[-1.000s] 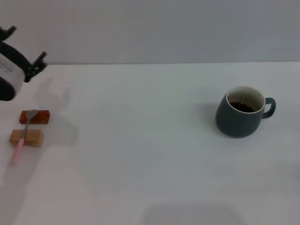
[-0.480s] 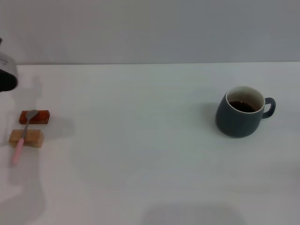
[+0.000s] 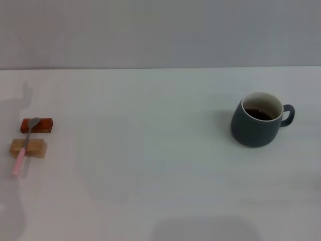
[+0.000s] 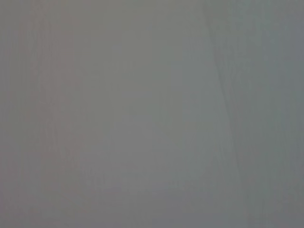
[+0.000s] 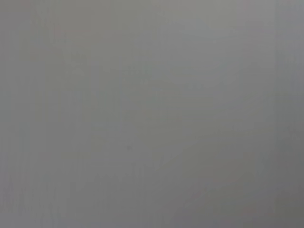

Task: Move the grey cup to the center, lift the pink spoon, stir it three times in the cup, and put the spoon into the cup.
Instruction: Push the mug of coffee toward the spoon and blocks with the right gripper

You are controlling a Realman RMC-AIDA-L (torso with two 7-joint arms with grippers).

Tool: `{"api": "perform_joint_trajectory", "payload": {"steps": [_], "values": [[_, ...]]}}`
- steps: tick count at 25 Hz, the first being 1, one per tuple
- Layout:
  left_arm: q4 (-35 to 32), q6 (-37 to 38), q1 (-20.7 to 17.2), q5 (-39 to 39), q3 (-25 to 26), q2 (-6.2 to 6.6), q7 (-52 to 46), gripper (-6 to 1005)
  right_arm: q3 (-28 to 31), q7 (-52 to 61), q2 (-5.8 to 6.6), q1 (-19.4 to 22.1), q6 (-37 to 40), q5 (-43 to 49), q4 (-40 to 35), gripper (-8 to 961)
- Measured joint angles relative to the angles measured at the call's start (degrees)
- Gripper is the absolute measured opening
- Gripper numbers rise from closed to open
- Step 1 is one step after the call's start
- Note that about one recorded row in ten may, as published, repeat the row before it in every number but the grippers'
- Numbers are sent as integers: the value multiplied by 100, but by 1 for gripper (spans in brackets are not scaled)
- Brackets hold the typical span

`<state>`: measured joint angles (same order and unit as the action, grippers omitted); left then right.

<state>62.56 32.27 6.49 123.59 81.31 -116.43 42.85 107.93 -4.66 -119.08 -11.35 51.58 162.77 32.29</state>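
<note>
**A:** Where do your grippers stand?

**B:** You won't find either one. Neither the left gripper nor the right gripper shows from the head camera, and both wrist cameras give only a blank grey surface, so I cannot tell whether either is released or clenched. Judge the right one parked off the table [image 3: 150, 191] and the left one still moving away.

**A:** So what lies nearest your left arm's side?

**B:** The pink spoon [image 3: 24, 145], at the table's far left. Its metal bowl rests on a small red block [image 3: 37, 125] and its handle crosses a tan block [image 3: 28, 147], with the pink end sloping down to the tabletop. I'd say the blocks prop it up so your fingers can get under the handle.

**A:** And the cup?

**B:** The grey cup [image 3: 257, 125] stands upright well over on the right, handle pointing to the right edge, dark liquid inside. It is well apart from the spoon and not yet in the middle, so your first step looks undone. The right arm seems the natural one for it.
</note>
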Motion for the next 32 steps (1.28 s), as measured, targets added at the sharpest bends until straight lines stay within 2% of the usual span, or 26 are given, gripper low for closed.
{"api": "perform_joint_trajectory", "payload": {"steps": [3,4,5,6,9,10,11,14,15,16,19,20,22,24,26,29,31,32], "values": [[-139,-586,52,337,70,198,-1464,844,0,0,-1,1,-4,0,5,532],[-230,-821,75,572,69,315,-2424,844,0,0,-1,1,-36,1,14,532],[-259,-913,77,719,55,380,-2957,844,0,0,-1,2,-70,-1,22,532],[-259,-913,77,719,55,380,-2957,843,0,0,-1,2,-70,-1,22,532],[-280,-1103,57,1175,27,522,-4045,843,0,0,-1,2,-146,-10,46,533],[-277,-1158,-5,1553,19,587,-4721,843,-3,0,-5,20,-149,-12,73,533],[-277,-1158,-5,1553,19,587,-4721,842,-3,0,-5,20,-149,-12,73,533],[-276,-1165,-141,2068,7,682,-5679,842,-84,6,-34,142,-164,-19,226,533],[-403,-1022,-216,2445,-53,784,-6463,842,-125,29,-39,185,-176,-25,271,534],[-403,-1022,-216,2445,-53,784,-6463,842,-167,44,-45,220,-193,-32,316,534],[-804,-643,-201,3086,-217,936,-7689,841,-376,77,-53,360,-335,-209,476,534],[-1062,-407,-158,3342,-287,985,-8154,841,-605,79,-50,463,-368,-408,571,534],[-1704,421,-37,3797,-317,1003,-8860,841,-707,79,-45,510,-369,-491,601,534],[-2317,1200,90,4058,-245,978,-9210,841,-868,72,-37,600,-360,-543,668,534],[-2623,1638,159,4139,-157,963,-9289,841,-990,53,-38,697,-350,-547,769,534],[-2699,1693,191,4174,-55,972,-8818,841,-1165,52,-40,791,-343,-552,840,533],[-2659,1605,205,4181,152,898,-7809,841,-1260,39,-40,810,-317,-552,818,533],[-2659,1605,205,4181,152,898,-7809,842,-1295,28,-40,816,-307,-552,799,533]]}}
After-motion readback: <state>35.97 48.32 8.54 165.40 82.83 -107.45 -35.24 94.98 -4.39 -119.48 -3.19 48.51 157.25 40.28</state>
